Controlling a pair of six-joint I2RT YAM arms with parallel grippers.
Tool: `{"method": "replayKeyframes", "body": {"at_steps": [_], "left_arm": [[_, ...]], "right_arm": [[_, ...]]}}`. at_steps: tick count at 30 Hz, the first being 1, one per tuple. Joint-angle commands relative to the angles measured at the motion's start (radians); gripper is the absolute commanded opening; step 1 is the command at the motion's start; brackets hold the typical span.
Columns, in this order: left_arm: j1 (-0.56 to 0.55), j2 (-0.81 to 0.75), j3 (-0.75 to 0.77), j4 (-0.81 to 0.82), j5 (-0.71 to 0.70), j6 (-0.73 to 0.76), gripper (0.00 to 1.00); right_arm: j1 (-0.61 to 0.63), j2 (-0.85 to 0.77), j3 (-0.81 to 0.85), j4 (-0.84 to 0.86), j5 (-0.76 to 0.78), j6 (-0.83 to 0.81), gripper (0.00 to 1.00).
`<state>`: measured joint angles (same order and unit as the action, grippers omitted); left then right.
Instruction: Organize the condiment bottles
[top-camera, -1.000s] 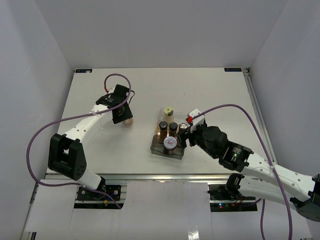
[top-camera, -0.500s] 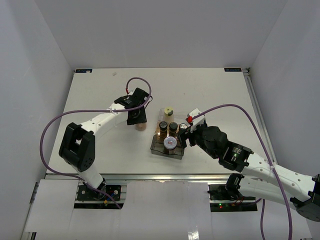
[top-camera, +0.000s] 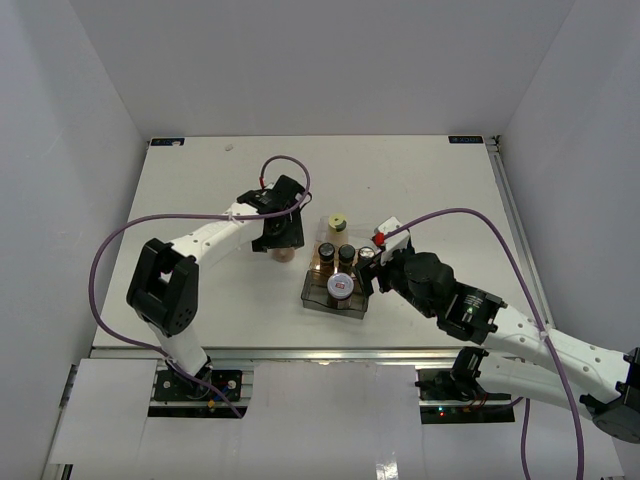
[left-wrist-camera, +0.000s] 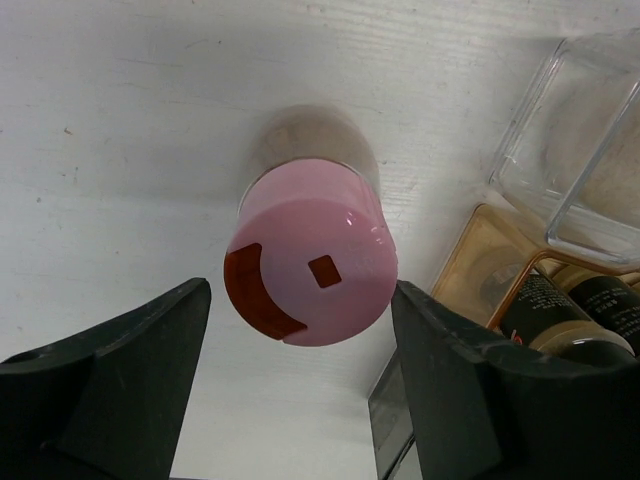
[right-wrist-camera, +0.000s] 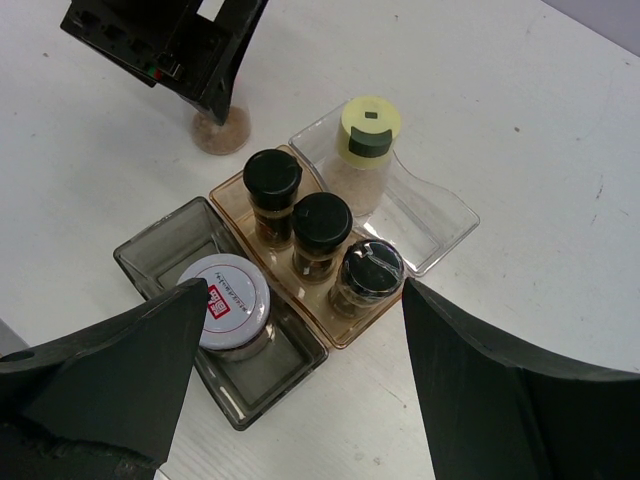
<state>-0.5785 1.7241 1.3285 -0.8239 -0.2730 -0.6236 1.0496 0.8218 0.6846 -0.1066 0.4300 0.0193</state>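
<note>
A pink-capped condiment bottle (left-wrist-camera: 310, 265) stands upright on the white table (top-camera: 200, 190) just left of the trays. My left gripper (left-wrist-camera: 302, 335) hangs over it, open, with a gap on each side of the cap. In the right wrist view, three black-capped bottles (right-wrist-camera: 321, 222) stand in a row in an amber tray (right-wrist-camera: 232, 203). A yellow-green-capped bottle (right-wrist-camera: 370, 130) stands in a clear tray (right-wrist-camera: 435, 215), and a white red-labelled bottle (right-wrist-camera: 224, 300) sits in the smoky bin (right-wrist-camera: 165, 250). My right gripper (right-wrist-camera: 305, 300) is open above the trays, holding nothing.
The three trays (top-camera: 335, 275) sit side by side at the table's middle. The left gripper's body (right-wrist-camera: 190, 50) hovers close to their far-left corner. White walls enclose the table on three sides, and purple cables loop over both arms.
</note>
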Motion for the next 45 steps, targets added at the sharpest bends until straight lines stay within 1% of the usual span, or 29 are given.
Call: {"method": "replayKeyframes", "body": {"at_steps": [1,5,7,9,13,15,18,21,25,26,29,33,38,42,45], "left_arm": [[-0.004,-0.041,0.076,-0.023,0.005,0.023,0.91],[-0.003,-0.097,0.101,-0.015,-0.005,0.017,0.98],[0.004,-0.127,0.108,-0.014,0.000,0.016,0.98],[0.035,-0.159,0.113,-0.018,0.027,0.015,0.98],[0.157,-0.252,0.077,-0.005,0.069,0.024,0.98],[0.234,-0.325,0.033,0.016,0.095,0.030,0.98],[0.330,-0.442,-0.058,0.051,0.132,0.052,0.98],[0.392,-0.558,-0.117,0.054,0.100,0.079,0.98],[0.413,-0.678,-0.213,0.088,0.096,0.094,0.98],[0.413,-0.719,-0.252,0.110,0.100,0.097,0.98],[0.413,-0.789,-0.320,0.155,0.095,0.100,0.98],[0.414,-0.868,-0.383,0.196,0.057,0.115,0.98],[0.414,-0.896,-0.408,0.202,0.048,0.151,0.98],[0.414,-0.910,-0.436,0.209,0.026,0.171,0.98],[0.414,-0.914,-0.451,0.213,0.018,0.176,0.98]], "right_arm": [[0.007,0.026,0.042,0.014,0.026,-0.009,0.85],[0.007,0.064,0.101,-0.011,0.013,-0.009,0.85],[0.006,0.080,0.134,-0.019,0.011,-0.009,0.85],[0.004,0.110,0.174,-0.021,0.006,-0.014,0.85],[0.004,0.212,0.281,-0.033,-0.011,-0.015,0.85],[0.003,0.274,0.343,-0.036,-0.028,-0.045,0.85],[-0.005,0.393,0.441,-0.034,-0.091,-0.048,0.85],[-0.014,0.499,0.529,-0.042,-0.144,-0.044,0.85],[-0.020,0.684,0.659,-0.068,-0.186,-0.039,0.85],[-0.020,0.709,0.697,-0.071,-0.196,-0.039,0.85],[-0.021,0.807,0.774,-0.085,-0.211,-0.040,0.85],[-0.020,0.987,0.916,-0.147,-0.221,-0.039,0.85],[-0.022,1.117,1.014,-0.172,-0.216,-0.037,0.84],[-0.027,1.193,1.058,-0.185,-0.201,-0.027,0.84],[-0.027,1.224,1.059,-0.189,-0.180,-0.027,0.84]]}}
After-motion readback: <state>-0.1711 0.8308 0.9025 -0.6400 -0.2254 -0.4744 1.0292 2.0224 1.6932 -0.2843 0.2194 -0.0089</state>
